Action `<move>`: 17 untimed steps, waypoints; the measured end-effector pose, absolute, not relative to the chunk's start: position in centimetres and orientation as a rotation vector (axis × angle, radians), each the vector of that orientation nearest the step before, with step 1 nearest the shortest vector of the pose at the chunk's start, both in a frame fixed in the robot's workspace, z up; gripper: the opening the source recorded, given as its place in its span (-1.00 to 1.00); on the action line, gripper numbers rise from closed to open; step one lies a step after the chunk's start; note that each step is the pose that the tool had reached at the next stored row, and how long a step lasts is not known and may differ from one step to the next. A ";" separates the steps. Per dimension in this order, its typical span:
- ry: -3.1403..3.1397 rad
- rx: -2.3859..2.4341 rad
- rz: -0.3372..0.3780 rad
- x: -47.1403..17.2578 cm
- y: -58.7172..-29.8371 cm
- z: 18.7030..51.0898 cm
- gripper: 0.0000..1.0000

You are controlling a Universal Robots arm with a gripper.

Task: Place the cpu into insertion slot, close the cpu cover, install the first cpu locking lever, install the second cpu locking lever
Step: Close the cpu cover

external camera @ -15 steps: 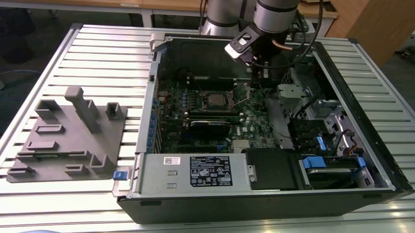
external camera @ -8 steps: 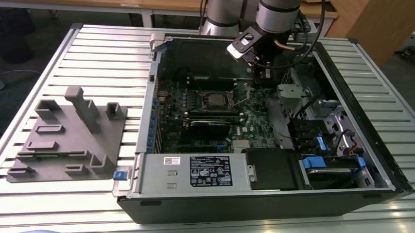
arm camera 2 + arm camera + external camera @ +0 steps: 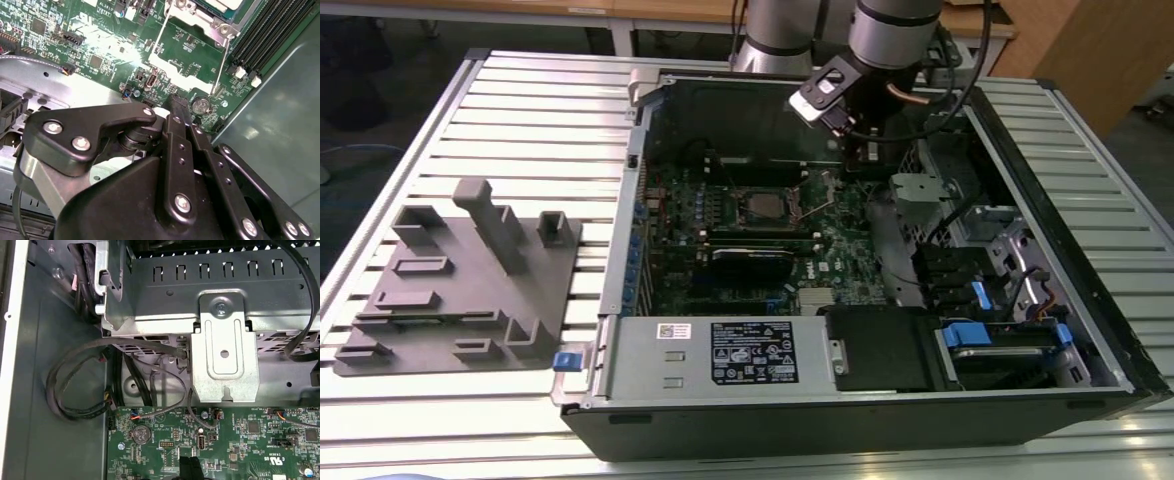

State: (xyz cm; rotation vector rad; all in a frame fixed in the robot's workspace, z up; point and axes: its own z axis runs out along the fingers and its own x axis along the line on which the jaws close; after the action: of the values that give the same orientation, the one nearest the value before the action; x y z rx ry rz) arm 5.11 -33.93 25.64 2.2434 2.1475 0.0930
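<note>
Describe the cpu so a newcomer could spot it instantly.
Look inside the open computer case on the slatted table, at the green motherboard on its floor. Near the board's middle sits the cpu, a small flat square ringed by a silver metal frame, unlike the long black slots beside it.

The cpu (image 3: 758,205) sits flat in the insertion slot (image 3: 730,207), framed by the flat-lying silver cpu cover (image 3: 197,21); a thin locking lever (image 3: 823,205) tilts upward
</note>
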 end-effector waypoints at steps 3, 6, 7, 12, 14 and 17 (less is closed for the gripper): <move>2.147 2.243 0.092 5.1 -33.9 25.3 -0.79; 2.146 2.242 0.089 5.1 -33.9 24.8 -0.79; 2.146 2.241 0.088 5.1 -33.9 24.6 -0.79; 2.146 2.241 0.081 5.1 -33.9 23.9 -0.79; 2.146 2.241 0.080 5.1 -33.9 23.8 -0.79; 2.146 2.241 0.080 5.1 -33.9 23.8 -0.79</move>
State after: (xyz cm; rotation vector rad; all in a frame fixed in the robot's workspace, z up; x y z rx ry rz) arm 5.15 -33.93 23.78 2.2411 2.1456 0.0797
